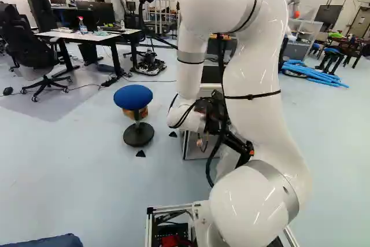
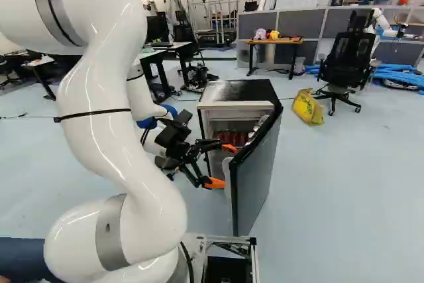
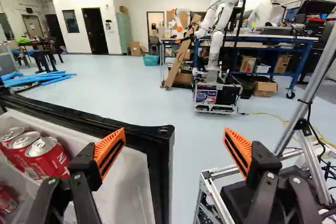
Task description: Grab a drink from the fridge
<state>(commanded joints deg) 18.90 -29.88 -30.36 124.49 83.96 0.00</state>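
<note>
Drink cans by the fridge door, your claw wide at its near edge

You have the fridge ahead of the base, with its door swung open at the right and reaching towards you. Your arm comes in from the left, and the claw sits at that door's near edge. Its two fingers stand wide apart and grip nothing. In the wrist view, you see the black top corner of the door in the gap ahead of them; you cannot tell whether either finger touches it.

Three red cans stand upright in a row against the white inside of the door, near one finger and clear of the grip. Lower down, you can make out more red cans, partly cut off. You also have a row of red cans inside the fridge, beyond the orange pads.

Left of the fridge, you have a blue stool on the floor, with a white desk farther off on that side. To the right of the fridge lies a yellow bag, near a black office chair. Far across the floor in the wrist view, you see another robot before a blue-framed bench.
</note>
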